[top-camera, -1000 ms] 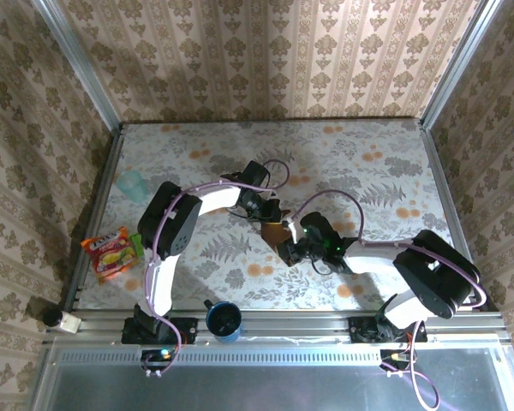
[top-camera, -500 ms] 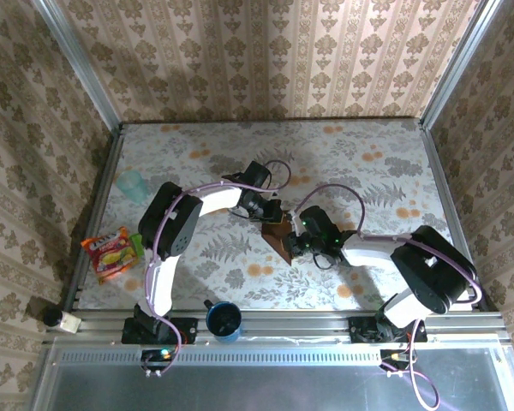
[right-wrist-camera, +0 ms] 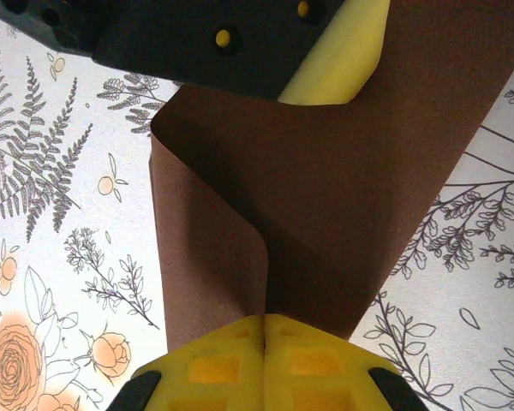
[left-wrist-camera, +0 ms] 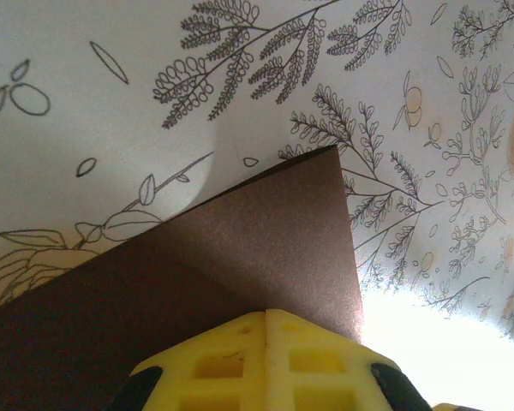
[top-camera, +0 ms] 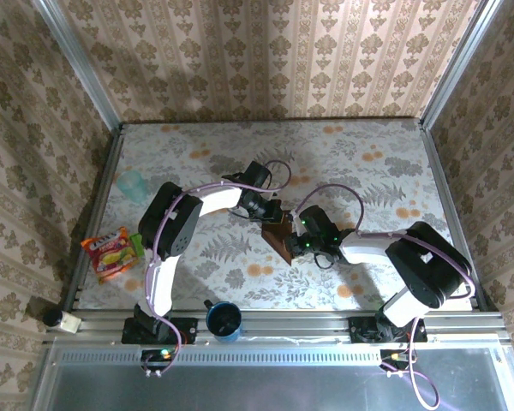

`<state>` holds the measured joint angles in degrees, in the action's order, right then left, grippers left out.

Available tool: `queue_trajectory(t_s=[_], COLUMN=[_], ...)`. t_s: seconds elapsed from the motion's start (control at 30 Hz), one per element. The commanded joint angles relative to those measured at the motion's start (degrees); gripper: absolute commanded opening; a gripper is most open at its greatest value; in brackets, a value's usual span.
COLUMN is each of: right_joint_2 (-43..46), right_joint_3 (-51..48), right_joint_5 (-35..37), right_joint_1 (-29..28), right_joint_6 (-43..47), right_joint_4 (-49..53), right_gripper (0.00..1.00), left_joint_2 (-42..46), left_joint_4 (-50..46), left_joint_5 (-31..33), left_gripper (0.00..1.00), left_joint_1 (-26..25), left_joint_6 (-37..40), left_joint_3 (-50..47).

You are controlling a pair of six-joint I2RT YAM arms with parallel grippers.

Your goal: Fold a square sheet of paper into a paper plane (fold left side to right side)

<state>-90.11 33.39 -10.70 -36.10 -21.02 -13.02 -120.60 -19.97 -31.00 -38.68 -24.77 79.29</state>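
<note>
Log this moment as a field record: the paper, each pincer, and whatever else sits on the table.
paper: the square sheet of paper, dark brown, mid-table, one side curled over, not creased flat
left pincer: shut on the sheet's far side
right pincer: shut on the sheet's near side, where the curl runs in
fold: not yet pressed down
other things: blue cup at the near rail; orange snack packet at the left edge; pale green cup beyond the packet
table: floral-patterned top

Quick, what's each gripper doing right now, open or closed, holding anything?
Left gripper: closed, tips on the square sheet of paper; grip unclear.
Right gripper: closed, pinching that sheet.
</note>
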Motion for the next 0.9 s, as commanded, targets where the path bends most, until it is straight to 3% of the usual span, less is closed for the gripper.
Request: queue_trajectory(t_s=[0.0,0.87], right_joint_2=[-0.85,-1.10], right_joint_3=[1.52,0.66], right_joint_5=[1.20,-1.40], right_joint_1=[0.54,0.63], right_joint_6=[0.35,0.08], right_joint_4=[1.22,0.05], right_gripper=[0.00,0.00], left_joint_2=[-1.90,-2.33], left_joint_4=[-4.13,-4.30], left_joint_5=[4.73,5.05], left_gripper=[0.01,0.01], left_joint_1=[-0.65,-0.69], left_joint_6=[1.57,1.53], left_joint_3=[-0.62,-0.18])
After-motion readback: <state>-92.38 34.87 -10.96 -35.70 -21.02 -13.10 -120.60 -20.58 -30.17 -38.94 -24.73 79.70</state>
